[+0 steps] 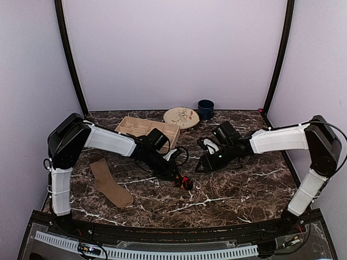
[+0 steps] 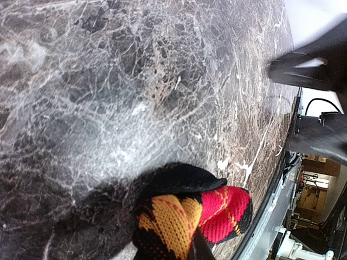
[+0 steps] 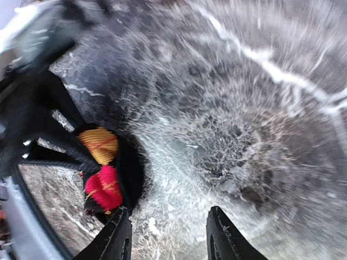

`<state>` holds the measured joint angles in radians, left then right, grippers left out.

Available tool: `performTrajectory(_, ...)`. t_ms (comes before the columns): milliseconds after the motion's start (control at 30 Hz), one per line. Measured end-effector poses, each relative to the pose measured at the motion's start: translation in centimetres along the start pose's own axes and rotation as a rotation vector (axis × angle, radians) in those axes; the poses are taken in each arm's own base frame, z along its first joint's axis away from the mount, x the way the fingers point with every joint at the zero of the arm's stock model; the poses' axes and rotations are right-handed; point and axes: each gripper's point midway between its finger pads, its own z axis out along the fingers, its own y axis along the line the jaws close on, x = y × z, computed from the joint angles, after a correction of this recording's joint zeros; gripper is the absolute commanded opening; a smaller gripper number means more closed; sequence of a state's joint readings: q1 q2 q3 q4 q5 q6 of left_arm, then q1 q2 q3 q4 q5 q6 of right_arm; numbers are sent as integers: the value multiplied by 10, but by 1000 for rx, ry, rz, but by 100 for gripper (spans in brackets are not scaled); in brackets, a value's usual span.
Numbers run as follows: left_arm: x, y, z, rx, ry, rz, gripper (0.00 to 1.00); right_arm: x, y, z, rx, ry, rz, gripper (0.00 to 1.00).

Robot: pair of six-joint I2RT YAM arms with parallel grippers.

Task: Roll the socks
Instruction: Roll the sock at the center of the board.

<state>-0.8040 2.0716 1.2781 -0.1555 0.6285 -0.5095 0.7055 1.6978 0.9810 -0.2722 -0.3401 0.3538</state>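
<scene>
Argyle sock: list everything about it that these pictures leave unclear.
Top view: the argyle sock is tiny and half covered by the left gripper; how tightly it is rolled cannot be told.
Left wrist view: the bottom edge cuts it off.
Right wrist view: motion blur, and the left gripper's black fingers cross it.

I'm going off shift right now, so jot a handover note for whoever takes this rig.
The left gripper is shut on the argyle sock, bunched into a compact wad near mid-table.
The right gripper is open, empty, just beside that sock.
The tan sock lies flat, unrolled, on the left of the table.
Done: argyle sock looks rolled, not yet released.
Left: release it, then roll the tan sock.
</scene>
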Motion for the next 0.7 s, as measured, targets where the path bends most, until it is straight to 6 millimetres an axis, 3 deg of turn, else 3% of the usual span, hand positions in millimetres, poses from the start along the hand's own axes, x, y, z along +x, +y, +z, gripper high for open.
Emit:
performTrajectory(133, -1, 0, 0, 4, 13, -10, 0, -3, 20, -22, 97, -96, -169, 47)
performTrajectory(267, -1, 1, 0, 12, 27, -22, 0, -1, 44, -32, 162, -146, -333, 51)
performTrajectory(467, -1, 0, 0, 23, 44, -34, 0, 20, 64, -18, 228, -105, -511, 57)
performTrajectory(700, -1, 1, 0, 40, 62, -43, 0, 26, 85, 1, 287, -81, -653, 58)
